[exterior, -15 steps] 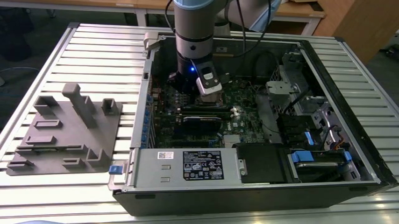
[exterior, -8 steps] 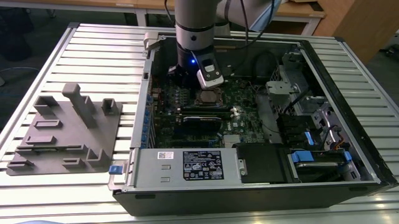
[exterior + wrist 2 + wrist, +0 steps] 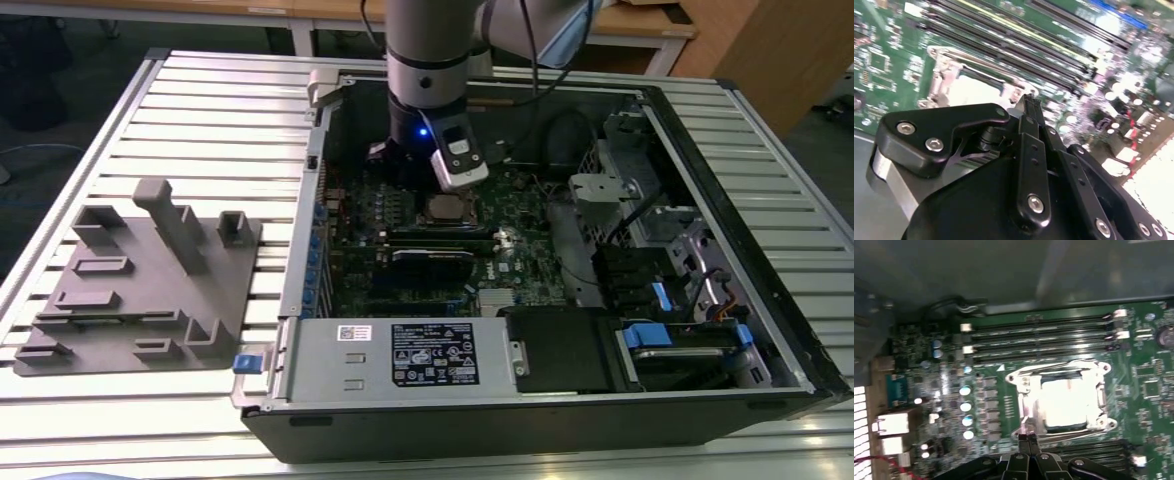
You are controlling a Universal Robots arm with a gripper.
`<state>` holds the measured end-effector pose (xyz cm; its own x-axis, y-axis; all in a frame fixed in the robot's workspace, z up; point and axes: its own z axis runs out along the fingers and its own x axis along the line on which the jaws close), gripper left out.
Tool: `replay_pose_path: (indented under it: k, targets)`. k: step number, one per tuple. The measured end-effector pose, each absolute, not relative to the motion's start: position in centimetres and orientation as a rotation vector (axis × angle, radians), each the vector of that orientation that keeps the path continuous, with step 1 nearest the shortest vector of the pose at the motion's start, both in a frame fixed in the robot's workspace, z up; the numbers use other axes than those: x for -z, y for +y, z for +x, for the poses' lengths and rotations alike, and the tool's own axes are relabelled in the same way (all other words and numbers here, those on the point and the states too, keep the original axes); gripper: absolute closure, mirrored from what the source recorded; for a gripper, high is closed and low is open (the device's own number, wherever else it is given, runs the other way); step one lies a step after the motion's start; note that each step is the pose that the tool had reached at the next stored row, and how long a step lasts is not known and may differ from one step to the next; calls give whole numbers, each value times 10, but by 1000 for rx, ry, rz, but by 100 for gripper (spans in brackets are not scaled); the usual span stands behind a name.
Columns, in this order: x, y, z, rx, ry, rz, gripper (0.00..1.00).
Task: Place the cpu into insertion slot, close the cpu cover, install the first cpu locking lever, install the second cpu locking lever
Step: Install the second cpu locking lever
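1. Sat already in the insertion slot (image 3: 1063, 399): the cpu (image 3: 1066, 402), its pale metal face showing through the window of the cpu cover (image 3: 1026, 402), which lay flat over the socket in the first wrist view.
2. Hovered at the socket's edge, on the side away from the upper bank of memory slots (image 3: 1039, 337): the claw (image 3: 1027, 439), fingertips (image 3: 1023, 438) pressed together with nothing between them.
3. Seen in the second wrist view too: same closed claw (image 3: 1029, 102) right at the rim of the cover (image 3: 946, 80), contact with it not certain either way.
4. Judged as the lever stage: cover down, thin wire lever running along the socket's side, latch state too fine to make out.
5. Best handled with the tips kept closed as a single pusher, set squarely on the lever and never on the chip face or the green board (image 3: 1146, 385) beside the socket.
6. Called for a slow sideways-and-down sweep, enough to tuck the lever under its hook, with no load on the cover frame.
7. Worth watching: small capacitors (image 3: 965, 405) beside the socket, close enough to be clipped by a wide approach.
8. From the exterior view: arm (image 3: 430, 60) reaching down into the open computer case (image 3: 747, 150) on the desk (image 3: 200, 130), directly over the socket (image 3: 447, 208).
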<state>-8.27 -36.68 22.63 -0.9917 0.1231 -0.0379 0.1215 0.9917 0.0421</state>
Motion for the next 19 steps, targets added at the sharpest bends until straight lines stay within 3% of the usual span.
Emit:
replay_pose_path:
  k: [19]
  targets:
    - [-224, -349, -43, -61, 3095, 188, 90]
